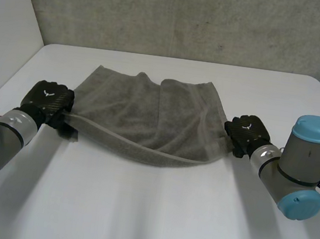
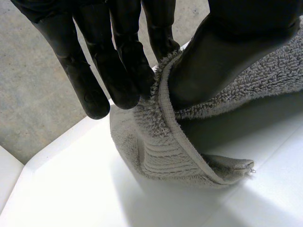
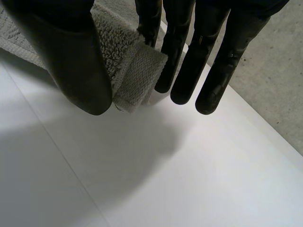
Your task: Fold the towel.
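Note:
A grey towel (image 1: pixel 149 115) lies spread across the middle of the white table (image 1: pixel 148 212). Its near edge is raised off the surface and sags between my two hands. My left hand (image 1: pixel 47 100) is at the towel's near left corner; in the left wrist view the thumb (image 2: pixel 218 61) and fingers (image 2: pixel 113 75) pinch that corner of the towel (image 2: pixel 165 146). My right hand (image 1: pixel 246 134) is at the near right corner. There the towel's hemmed corner (image 3: pixel 137 71) sits pinched between the thumb (image 3: pixel 71 61) and the straight fingers (image 3: pixel 189 61).
A grey concrete wall (image 1: pixel 191 17) rises behind the table's far edge. Bare white tabletop stretches in front of the towel and to both sides. My two arms (image 1: pixel 300 173) rest low at the table's left and right.

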You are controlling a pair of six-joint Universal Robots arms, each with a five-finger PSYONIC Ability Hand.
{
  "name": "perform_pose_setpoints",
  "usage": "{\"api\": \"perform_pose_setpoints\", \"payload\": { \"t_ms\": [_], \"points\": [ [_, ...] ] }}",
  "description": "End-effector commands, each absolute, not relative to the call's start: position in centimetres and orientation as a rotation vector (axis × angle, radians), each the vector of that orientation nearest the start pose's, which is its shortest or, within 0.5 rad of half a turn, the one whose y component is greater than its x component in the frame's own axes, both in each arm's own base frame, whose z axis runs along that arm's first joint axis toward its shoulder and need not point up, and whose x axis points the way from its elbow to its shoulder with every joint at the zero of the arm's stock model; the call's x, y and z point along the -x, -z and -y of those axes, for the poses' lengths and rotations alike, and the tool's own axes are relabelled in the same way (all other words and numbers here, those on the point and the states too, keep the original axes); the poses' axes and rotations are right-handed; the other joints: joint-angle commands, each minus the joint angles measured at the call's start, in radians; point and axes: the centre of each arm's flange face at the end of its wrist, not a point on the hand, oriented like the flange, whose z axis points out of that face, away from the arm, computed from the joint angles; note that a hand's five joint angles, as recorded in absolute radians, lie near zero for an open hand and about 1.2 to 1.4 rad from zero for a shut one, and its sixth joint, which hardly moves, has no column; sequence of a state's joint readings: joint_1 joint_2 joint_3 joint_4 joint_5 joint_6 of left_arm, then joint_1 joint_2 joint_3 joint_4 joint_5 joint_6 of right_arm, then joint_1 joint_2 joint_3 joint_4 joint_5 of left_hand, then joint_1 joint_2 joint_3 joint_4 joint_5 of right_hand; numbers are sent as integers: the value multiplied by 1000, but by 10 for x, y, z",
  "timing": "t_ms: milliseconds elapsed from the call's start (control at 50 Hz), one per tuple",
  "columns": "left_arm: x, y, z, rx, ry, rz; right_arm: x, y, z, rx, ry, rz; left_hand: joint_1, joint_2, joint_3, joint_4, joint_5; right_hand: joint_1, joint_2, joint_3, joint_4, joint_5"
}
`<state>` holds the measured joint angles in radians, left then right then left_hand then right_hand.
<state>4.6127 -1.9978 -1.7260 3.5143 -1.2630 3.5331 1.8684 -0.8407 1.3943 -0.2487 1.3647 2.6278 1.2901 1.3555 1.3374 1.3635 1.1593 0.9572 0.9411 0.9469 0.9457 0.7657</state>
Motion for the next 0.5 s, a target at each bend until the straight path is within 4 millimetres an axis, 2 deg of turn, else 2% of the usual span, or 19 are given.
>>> {"api": "perform_pose_setpoints", "payload": {
  "t_ms": [20, 40, 160, 200, 280, 300, 320, 340, 420, 500],
  "points": [
    [193, -154, 329, -897, 2022, -2308, -262, -115, 341, 1157, 1843, -2208, 106, 41, 59, 33, 62, 239, 255, 249, 250, 256],
    [193, -154, 329, -897, 2023, -2308, -263, -116, 341, 1158, 1842, -2205, 106, 41, 59, 33, 62, 437, 453, 447, 449, 454],
    [193, -156, 330, -894, 2028, -2301, -265, -129, 336, 1149, 1861, -2177, 106, 41, 59, 33, 62, 439, 455, 449, 451, 456],
    [193, -158, 330, -892, 2035, -2295, -268, -143, 331, 1105, 1876, -2142, 106, 41, 59, 33, 62, 439, 455, 449, 451, 456],
    [193, -159, 330, -892, 2037, -2293, -269, -157, 328, 1041, 1885, -2117, 106, 41, 59, 33, 62, 439, 455, 449, 451, 456],
    [193, -160, 330, -892, 2038, -2292, -268, -161, 325, 1028, 1875, -2119, 106, 41, 59, 33, 62, 167, 183, 177, 178, 184],
    [193, -160, 330, -892, 2038, -2291, -268, -161, 325, 1027, 1875, -2119, 106, 41, 59, 33, 62, 164, 180, 174, 176, 181],
    [193, -159, 329, -894, 2036, -2295, -269, -161, 322, 1030, 1863, -2122, 106, 41, 59, 33, 62, -196, -180, -186, -185, -179],
    [193, -158, 328, -895, 2031, -2300, -273, -151, 312, 1058, 1811, -2136, 106, 41, 59, 33, 62, -270, -254, -260, -259, -253],
    [194, -158, 327, -899, 2030, -2302, -272, -141, 310, 1063, 1786, -2155, 106, 41, 59, 33, 62, -276, -260, -266, -265, -259]
  ]
}}
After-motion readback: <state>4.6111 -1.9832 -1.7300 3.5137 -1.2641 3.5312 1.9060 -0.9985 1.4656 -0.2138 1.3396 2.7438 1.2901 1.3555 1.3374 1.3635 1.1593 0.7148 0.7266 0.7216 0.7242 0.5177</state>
